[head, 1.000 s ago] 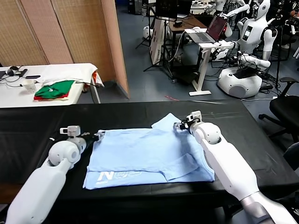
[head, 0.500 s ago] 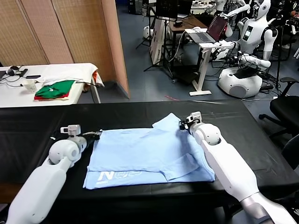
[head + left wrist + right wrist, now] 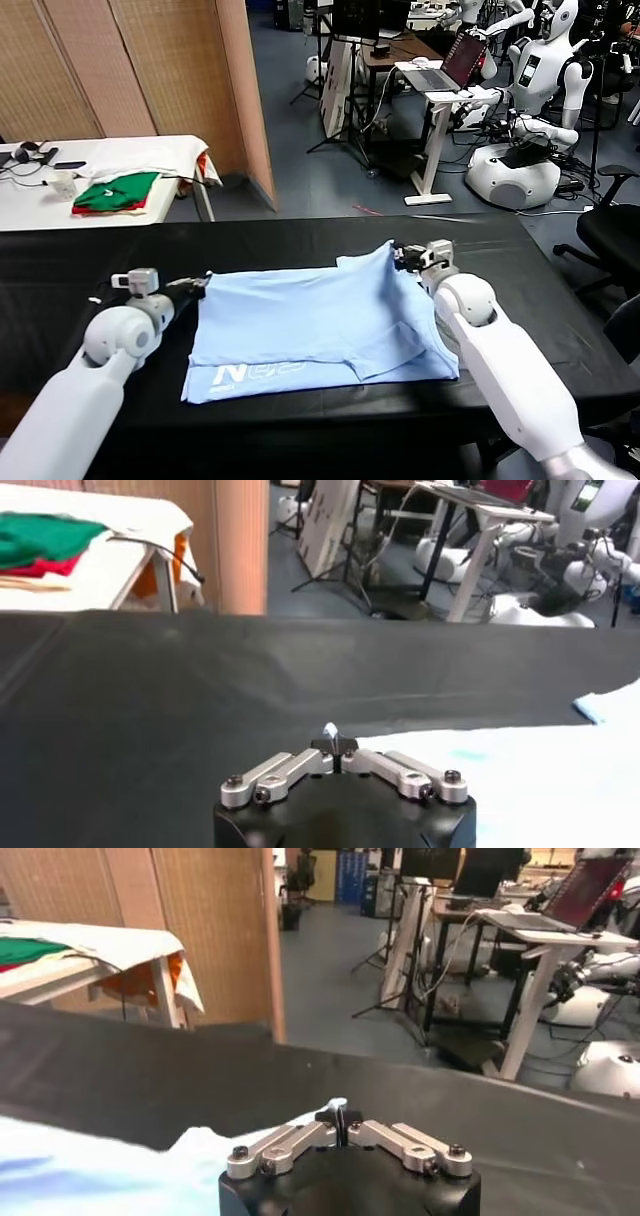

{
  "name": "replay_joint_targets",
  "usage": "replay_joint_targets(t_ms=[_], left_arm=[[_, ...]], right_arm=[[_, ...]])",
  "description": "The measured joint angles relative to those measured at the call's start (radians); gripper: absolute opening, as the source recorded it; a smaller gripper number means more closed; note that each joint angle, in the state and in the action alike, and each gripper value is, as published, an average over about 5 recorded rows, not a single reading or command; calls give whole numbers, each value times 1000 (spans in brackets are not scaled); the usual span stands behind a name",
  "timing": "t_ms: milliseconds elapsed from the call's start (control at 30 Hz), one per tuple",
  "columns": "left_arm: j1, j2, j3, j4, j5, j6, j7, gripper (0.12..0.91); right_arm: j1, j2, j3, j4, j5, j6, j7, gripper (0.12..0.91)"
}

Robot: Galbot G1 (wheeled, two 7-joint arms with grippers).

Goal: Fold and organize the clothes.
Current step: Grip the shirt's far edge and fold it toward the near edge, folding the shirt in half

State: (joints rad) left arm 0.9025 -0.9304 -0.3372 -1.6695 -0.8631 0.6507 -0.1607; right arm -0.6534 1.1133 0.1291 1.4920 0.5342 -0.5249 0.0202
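Note:
The pale sky-blue T-shirt (image 3: 310,325) lies spread on the black table (image 3: 280,240), partly folded, with white lettering (image 3: 255,373) at its near left edge. My left gripper (image 3: 197,287) is shut on the shirt's far left corner; a bit of blue fabric pokes out between the pads in the left wrist view (image 3: 329,730). My right gripper (image 3: 403,256) is shut on the shirt's far right corner, fabric pinched in the right wrist view (image 3: 338,1110). The shirt also shows in the left wrist view (image 3: 540,770) and in the right wrist view (image 3: 110,1168).
A white table (image 3: 100,165) at the back left holds folded green and red garments (image 3: 118,192). A wooden partition (image 3: 150,70) stands behind. Other robots (image 3: 530,110), a desk with a laptop (image 3: 455,65) and a black chair (image 3: 615,235) stand to the right.
Both grippers have moved outward, left one to the left and right one to the right, pulling the shirt's far edge taut and straighter. The raised right corner is still held up.

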Motion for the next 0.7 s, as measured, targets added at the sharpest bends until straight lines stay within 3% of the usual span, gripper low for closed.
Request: replay_joint_targets(t_ms=[367, 700], left_arm=[[174, 49, -109, -178, 8, -17, 4, 146], [377, 27, -217, -365, 72, -12, 5, 146]], right_arm=[[-167, -71, 104, 215, 2, -78, 36, 170], [-326, -114, 156, 407, -21, -168, 81, 167]])
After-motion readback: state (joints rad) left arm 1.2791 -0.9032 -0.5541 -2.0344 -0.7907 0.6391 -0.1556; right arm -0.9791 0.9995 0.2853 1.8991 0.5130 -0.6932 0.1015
